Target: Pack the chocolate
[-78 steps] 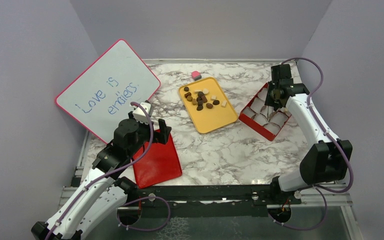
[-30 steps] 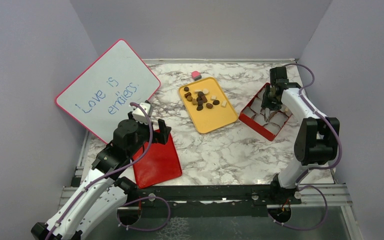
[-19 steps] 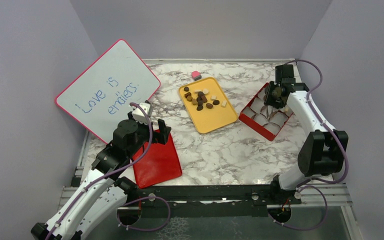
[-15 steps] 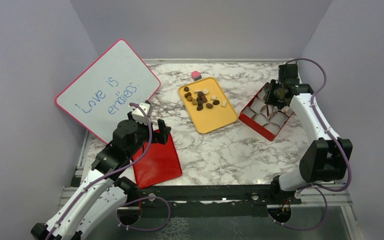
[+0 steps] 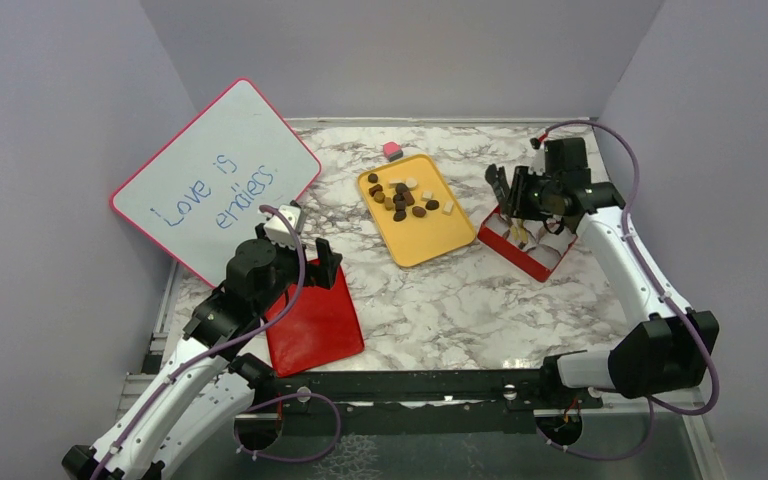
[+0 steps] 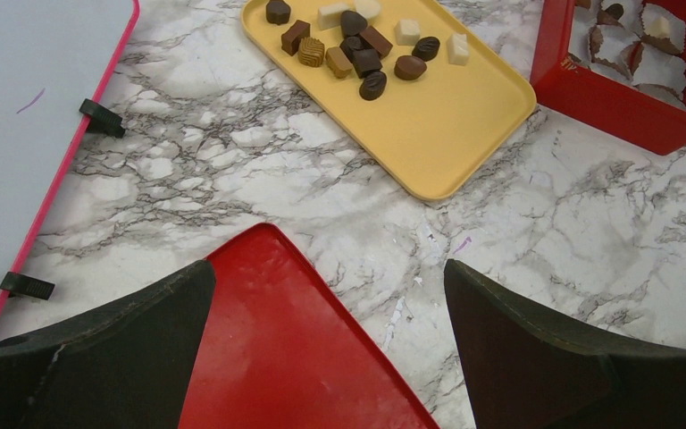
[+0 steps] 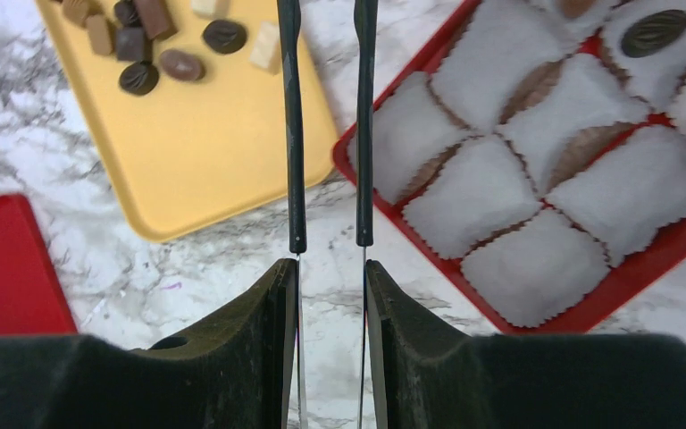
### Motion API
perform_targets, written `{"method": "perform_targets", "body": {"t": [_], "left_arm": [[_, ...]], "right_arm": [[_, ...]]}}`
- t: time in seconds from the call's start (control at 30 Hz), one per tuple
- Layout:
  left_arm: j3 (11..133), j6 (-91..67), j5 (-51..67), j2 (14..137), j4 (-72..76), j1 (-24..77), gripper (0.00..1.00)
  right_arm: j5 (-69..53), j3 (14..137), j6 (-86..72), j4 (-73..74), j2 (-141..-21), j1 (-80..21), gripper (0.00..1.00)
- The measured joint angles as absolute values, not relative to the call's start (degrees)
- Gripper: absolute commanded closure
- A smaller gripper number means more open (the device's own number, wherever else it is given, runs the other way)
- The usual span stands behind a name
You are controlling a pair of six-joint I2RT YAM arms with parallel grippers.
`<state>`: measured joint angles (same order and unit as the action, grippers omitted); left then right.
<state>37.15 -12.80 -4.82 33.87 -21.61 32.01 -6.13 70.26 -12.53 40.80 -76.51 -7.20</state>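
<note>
The chocolate (image 5: pixel 400 198) lies as several dark, brown and cream pieces at the far end of a yellow tray (image 5: pixel 422 242). It also shows in the left wrist view (image 6: pixel 357 49) and the right wrist view (image 7: pixel 156 45). A red box (image 5: pixel 532 262) of white paper cups stands right of the tray, and a dark piece (image 7: pixel 654 31) sits in one cup. My right gripper (image 5: pixel 508 200) hovers at the box's left edge, shut on thin metal tongs (image 7: pixel 292 134) with nothing between their arms. My left gripper (image 6: pixel 329 277) stands open over a red lid (image 6: pixel 277 357).
A pink-framed whiteboard (image 5: pixel 215 180) leans at the left, close to my left arm. A small pink cube (image 5: pixel 392 151) sits just behind the tray. Bare marble table (image 5: pixel 460 300) lies between lid, tray and box. Grey walls close in three sides.
My right arm has swung from over the box's far side leftward to its edge nearest the tray, still holding the tongs. The left arm has not moved.
</note>
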Motion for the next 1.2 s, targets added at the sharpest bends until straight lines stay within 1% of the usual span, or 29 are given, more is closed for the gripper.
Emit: {"method": "perform_targets", "body": {"t": [0.2,0.23,0.9,1.2], "left_arm": [[37.15,-12.80,-4.84,34.30,-21.61,32.01,0.01],[37.17,-12.80,-4.84,34.41,-21.61,32.01,0.01],[37.15,-12.80,-5.52,34.39,-21.63,32.01,0.01],[37.15,-12.80,-5.61,34.41,-21.63,32.01,0.01]], "right_arm": [[-5.34,69.23,-12.43,40.51,-76.49,-15.77,0.64],[-4.47,68.95,-12.75,40.53,-77.14,-19.79,0.64],[4.25,70.26,-15.40,41.10,-88.71,-26.09,0.63],[7.49,74.56,-16.05,42.02,-93.25,-27.40,0.60]]}}
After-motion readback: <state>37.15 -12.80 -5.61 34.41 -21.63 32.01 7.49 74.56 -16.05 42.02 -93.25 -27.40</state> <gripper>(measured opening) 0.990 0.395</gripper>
